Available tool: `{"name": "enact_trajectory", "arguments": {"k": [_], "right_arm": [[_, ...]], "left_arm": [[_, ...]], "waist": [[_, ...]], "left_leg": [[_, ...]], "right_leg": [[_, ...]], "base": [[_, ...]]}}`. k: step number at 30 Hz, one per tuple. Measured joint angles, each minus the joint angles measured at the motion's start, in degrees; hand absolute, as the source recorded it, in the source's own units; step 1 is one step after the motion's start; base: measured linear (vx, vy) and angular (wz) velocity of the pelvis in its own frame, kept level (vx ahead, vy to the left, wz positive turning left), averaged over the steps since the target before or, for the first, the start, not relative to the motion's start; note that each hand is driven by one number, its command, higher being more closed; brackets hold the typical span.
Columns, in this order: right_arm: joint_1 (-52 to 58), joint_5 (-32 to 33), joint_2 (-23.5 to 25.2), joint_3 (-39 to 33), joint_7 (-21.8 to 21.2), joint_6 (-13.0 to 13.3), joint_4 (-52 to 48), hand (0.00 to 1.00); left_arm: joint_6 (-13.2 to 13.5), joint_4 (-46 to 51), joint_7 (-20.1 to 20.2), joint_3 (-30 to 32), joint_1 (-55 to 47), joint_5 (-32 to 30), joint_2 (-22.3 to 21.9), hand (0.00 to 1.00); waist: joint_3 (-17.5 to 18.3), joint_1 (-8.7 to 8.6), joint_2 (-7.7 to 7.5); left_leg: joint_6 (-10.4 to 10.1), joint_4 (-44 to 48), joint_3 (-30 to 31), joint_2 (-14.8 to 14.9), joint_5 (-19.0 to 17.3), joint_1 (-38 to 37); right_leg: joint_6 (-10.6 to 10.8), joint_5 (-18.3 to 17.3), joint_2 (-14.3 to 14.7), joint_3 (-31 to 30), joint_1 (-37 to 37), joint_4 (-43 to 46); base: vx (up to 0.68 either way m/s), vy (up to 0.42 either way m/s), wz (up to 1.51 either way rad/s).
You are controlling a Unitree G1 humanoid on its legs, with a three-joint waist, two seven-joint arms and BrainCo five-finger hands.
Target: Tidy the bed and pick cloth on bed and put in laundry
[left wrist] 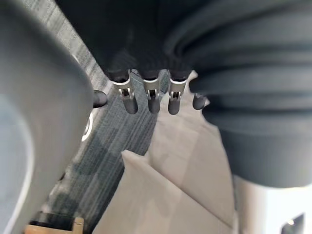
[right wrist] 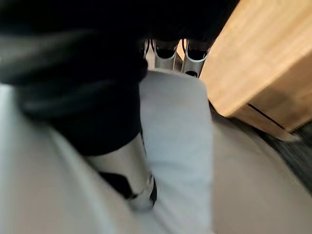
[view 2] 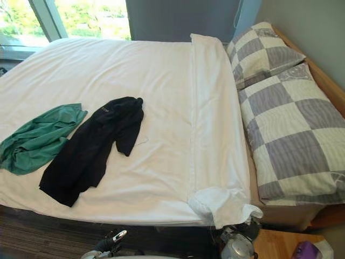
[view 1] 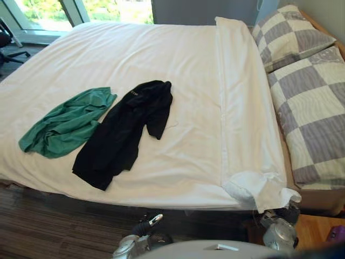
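Clothes on the bed: the black T-shirt [view 1: 126, 127] and the green garment [view 1: 67, 121] lie crumpled just beside each other on the white duvet [view 1: 178, 59], near the bed's front edge and well apart from the checked pillows [view 1: 310, 102].

We note that the duvet's turned-back band lies flat beside the pillows, except at the near corner [view 1: 259, 186], which is bunched and hangs over the edge.

We find the right hand [right wrist: 127, 165] against that white corner; whether it grips the cloth we cannot tell. We find the left hand [left wrist: 153, 97] hanging low by the bed's front edge, its fingers relaxed and empty.

We judge the step in hand to be squaring this corner. We recommend taking the fold by its edge, drawing it outward along the band and laying it level with the rest, without dragging the duvet from under the clothes.
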State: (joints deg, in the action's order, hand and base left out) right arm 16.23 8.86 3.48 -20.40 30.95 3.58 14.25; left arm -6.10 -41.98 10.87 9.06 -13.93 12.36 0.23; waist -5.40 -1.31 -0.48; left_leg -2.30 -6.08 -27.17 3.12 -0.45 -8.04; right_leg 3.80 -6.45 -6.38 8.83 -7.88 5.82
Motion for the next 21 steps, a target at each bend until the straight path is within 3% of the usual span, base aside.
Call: {"name": "enact_trajectory", "arguments": {"k": [2, 6, 9, 15, 19, 20, 21], "right_arm": [[0.4, 0.0, 0.0, -1.4, 1.9, -0.1, -5.9, 0.00], [0.4, 0.0, -0.1, -12.7, 6.0, -0.1, -24.0, 0.00], [0.1, 0.0, -0.5, -16.7, 6.8, -0.1, -30.7, 0.00], [-0.7, -0.1, -2.2, -19.7, 6.3, -1.0, -35.9, 0.00], [-4.1, 0.1, -4.7, -19.4, 1.8, -0.4, -37.1, 0.00], [-5.5, 2.4, -4.9, -18.3, -2.2, 0.9, -37.8, 1.00], [-7.1, 6.3, -5.9, -16.7, -6.2, 1.5, -37.8, 1.00]], "left_arm": [[0.0, 0.6, -0.1, 0.0, -0.4, 0.0, -0.1, 0.00], [0.0, 0.8, -1.5, 0.0, -1.2, 0.3, 0.0, 0.00], [0.1, 0.9, -2.5, 0.0, -1.5, 0.6, 0.4, 0.00], [0.1, 0.4, -2.6, -0.5, -1.8, 2.2, 0.6, 0.00], [-0.1, -0.2, -2.6, -2.2, -1.6, 2.3, 1.4, 0.00], [-0.8, -0.3, -2.6, -2.4, -1.5, 2.4, 1.6, 0.00], [-1.3, -0.4, -2.6, -2.7, -1.6, 2.4, 1.8, 0.00]], "waist": [[0.2, -0.05, 0.00], [0.3, -1.40, -0.43], [1.3, -1.57, -0.84], [1.4, -2.55, -0.99], [1.5, -3.16, -0.72], [1.5, -3.45, -0.70], [1.5, -3.97, -0.70]], "left_leg": [[0.1, 0.0, -0.6, 0.3, -0.1, 0.1], [0.2, 0.0, -1.2, 0.5, -0.5, 0.4], [0.2, 0.0, -2.1, 0.7, -0.6, 0.8], [0.3, 0.0, -2.3, 0.3, -0.4, 1.2], [0.8, 0.0, -1.8, -0.5, 0.1, 2.2], [1.1, 0.0, -1.3, -0.7, 0.3, 2.2], [1.3, 0.0, -0.6, -0.9, 0.5, 2.3]], "right_leg": [[0.0, 0.0, 0.2, 0.0, 0.8, 0.6], [0.0, 0.0, 0.4, -0.2, 1.7, 1.1], [0.0, 0.0, 0.6, -0.4, 2.7, 1.1], [0.1, 0.0, 0.4, -1.7, 3.4, 0.9], [0.2, -0.2, -0.1, -1.8, 3.6, -0.4], [0.2, -0.2, -0.3, -1.7, 3.5, -0.8], [0.3, -0.1, -0.4, -1.6, 3.5, -0.9]], "base": [[-0.02, -0.042, -0.19], [-0.04, -0.042, -0.11], [-0.04, -0.034, -0.20], [-0.02, -0.014, -0.06], [-0.02, 0.005, 0.05], [-0.01, 0.014, 0.18], [-0.01, 0.017, 0.17]]}}
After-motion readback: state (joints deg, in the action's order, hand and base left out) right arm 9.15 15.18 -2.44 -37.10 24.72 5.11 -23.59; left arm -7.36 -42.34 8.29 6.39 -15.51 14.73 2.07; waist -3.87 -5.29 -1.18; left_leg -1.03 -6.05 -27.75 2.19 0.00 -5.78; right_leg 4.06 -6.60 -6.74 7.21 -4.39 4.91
